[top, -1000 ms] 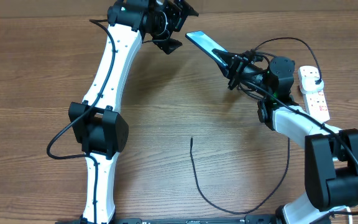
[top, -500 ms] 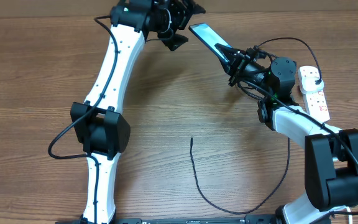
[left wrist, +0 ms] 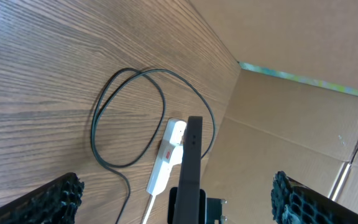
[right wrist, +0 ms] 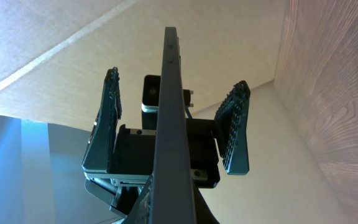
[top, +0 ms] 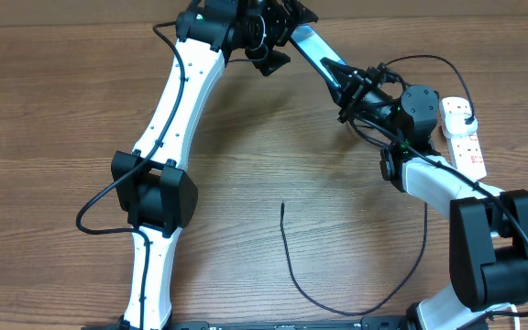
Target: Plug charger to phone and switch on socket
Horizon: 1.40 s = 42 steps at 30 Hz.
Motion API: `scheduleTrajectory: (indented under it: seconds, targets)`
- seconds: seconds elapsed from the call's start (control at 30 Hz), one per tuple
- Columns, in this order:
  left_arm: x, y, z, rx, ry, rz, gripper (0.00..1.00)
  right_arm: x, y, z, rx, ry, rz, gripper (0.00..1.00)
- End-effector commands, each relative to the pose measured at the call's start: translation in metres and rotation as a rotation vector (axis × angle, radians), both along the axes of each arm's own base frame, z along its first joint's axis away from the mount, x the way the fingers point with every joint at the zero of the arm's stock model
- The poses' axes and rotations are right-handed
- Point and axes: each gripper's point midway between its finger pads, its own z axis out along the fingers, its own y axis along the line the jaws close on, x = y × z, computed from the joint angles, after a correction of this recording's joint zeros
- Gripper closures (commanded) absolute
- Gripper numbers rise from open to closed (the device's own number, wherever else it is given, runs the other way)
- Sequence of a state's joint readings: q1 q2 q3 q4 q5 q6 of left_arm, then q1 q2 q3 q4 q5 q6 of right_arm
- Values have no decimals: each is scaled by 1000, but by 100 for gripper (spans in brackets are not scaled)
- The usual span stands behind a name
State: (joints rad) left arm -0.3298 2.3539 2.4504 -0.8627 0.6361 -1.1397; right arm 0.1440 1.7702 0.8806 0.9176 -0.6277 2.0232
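Observation:
My right gripper [top: 345, 87] is shut on the phone [top: 313, 44] and holds it tilted above the table at the back. In the right wrist view the phone [right wrist: 169, 118] shows edge-on. Its free end sits between the fingers [right wrist: 237, 127] of my left gripper [top: 287, 38], which is open and apart from it on both sides. In the left wrist view the phone [left wrist: 191, 165] also stands edge-on, midway in the left gripper [left wrist: 176, 198]. The white socket [top: 462, 137] lies at the right. The charger tip [top: 282, 207] lies free mid-table, and its cable [top: 319, 298] curves back to the right.
A cardboard wall [left wrist: 291, 124] stands just behind the table's far edge. The charger's black cable [left wrist: 129, 118] loops on the wood near the socket [left wrist: 165, 160]. A thick white cord [left wrist: 146, 214] leaves the socket's end.
My left gripper has moved right, and the phone's free end now lies between its open fingers. The right gripper has lifted the phone slightly toward the back.

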Motion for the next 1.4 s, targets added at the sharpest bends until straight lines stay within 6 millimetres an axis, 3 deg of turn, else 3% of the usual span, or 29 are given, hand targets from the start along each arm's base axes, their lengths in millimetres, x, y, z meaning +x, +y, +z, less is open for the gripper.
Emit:
scheduleTrajectory:
  seconds: [0.0, 0.17, 0.43, 0.8, 0.87, 1.0, 1.37]
  targets:
    - [0, -6, 15, -9, -63, -32, 0, 4, -4, 26, 111, 24, -9, 96]
    - [-2, -11, 13, -7, -63, -43, 0, 4, -5, 31, 115, 0, -14, 96]
    - [-2, -31, -8, -32, -45, -95, 0, 2, -4, 35, 117, -20, -8, 96]
    - [1, -35, -5, -52, -74, -111, 3, 2, -5, 34, 116, -15, -10, 96]
    - [1, -35, -5, -52, -74, -111, 6, 3, -5, 34, 116, -14, -10, 96]
    - [3, -35, -3, -57, -89, -111, 24, 3, -4, 32, 115, -4, -9, 96]
    - [2, -38, -2, -73, -64, -95, 37, -2, 2, 28, 106, 12, 30, 96]
